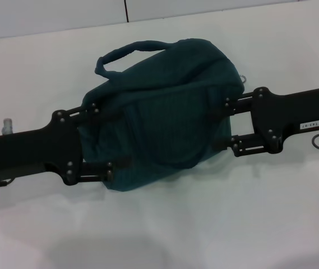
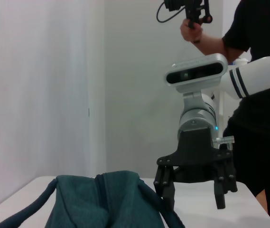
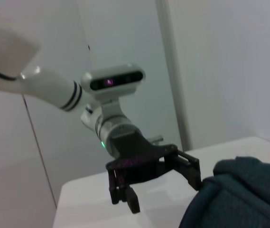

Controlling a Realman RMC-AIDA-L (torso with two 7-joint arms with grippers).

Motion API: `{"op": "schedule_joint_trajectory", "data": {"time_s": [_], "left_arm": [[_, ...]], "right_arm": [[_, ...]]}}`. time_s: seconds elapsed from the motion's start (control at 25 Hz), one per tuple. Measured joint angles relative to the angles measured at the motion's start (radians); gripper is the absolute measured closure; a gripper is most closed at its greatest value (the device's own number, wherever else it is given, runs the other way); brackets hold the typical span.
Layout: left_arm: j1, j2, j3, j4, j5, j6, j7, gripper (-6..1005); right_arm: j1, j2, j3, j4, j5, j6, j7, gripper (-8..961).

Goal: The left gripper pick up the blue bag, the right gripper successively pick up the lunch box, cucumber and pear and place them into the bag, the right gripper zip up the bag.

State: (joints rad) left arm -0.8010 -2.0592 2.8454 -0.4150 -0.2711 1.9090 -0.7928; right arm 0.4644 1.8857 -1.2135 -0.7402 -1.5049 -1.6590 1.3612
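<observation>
The blue bag [image 1: 165,112] lies bulging on the white table [image 1: 159,224], its handle [image 1: 125,53] looped toward the far side. My left gripper [image 1: 102,139] reaches in from the left, open, its two fingers straddling the bag's left end. My right gripper [image 1: 230,124] comes in from the right, also open, with its fingers spread at the bag's right edge. The left wrist view shows the bag [image 2: 101,202] and the right gripper [image 2: 192,202] beyond it. In the right wrist view the left gripper [image 3: 165,192] stands behind the bag [image 3: 239,194]. Lunch box, cucumber and pear are out of view.
A person in black [image 2: 258,95] stands behind the right arm, holding a camera rig [image 2: 187,9]. White walls [image 1: 52,17] close off the table's far side. A small metal ring [image 1: 241,79] pokes out at the bag's far right.
</observation>
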Motion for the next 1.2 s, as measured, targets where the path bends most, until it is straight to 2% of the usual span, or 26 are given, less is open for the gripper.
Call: {"op": "schedule_joint_trajectory", "data": {"time_s": [0.12, 0.32, 0.6, 0.76, 0.88, 1.04, 1.2], "left_arm": [[-0.011, 0.007, 0.000, -0.004, 0.006, 0.001, 0.003, 140], [-0.029, 0.016, 0.000, -0.017, 0.006, 0.001, 0.005, 141], [-0.057, 0.012, 0.000, -0.070, -0.007, 0.002, 0.010, 141], [-0.065, 0.018, 0.000, -0.078, -0.016, 0.020, 0.012, 141], [-0.065, 0.014, 0.000, -0.128, -0.044, 0.064, 0.011, 141], [-0.066, 0.010, 0.000, -0.168, -0.069, 0.085, 0.007, 141], [-0.065, 0.018, 0.000, -0.174, -0.071, 0.085, 0.005, 141]], "right_arm": [[-0.005, 0.006, 0.021, -0.018, -0.023, -0.001, 0.012, 363], [-0.003, -0.002, 0.029, -0.033, -0.027, -0.003, 0.030, 363], [-0.005, -0.014, 0.047, -0.086, -0.036, -0.006, 0.074, 364], [-0.007, -0.014, 0.101, -0.105, -0.049, -0.043, 0.082, 364], [-0.013, -0.017, 0.136, -0.131, -0.062, -0.076, 0.097, 364], [-0.025, -0.017, 0.210, -0.182, -0.125, -0.109, 0.133, 364], [-0.024, -0.017, 0.308, -0.202, -0.192, -0.173, 0.153, 363]]}}
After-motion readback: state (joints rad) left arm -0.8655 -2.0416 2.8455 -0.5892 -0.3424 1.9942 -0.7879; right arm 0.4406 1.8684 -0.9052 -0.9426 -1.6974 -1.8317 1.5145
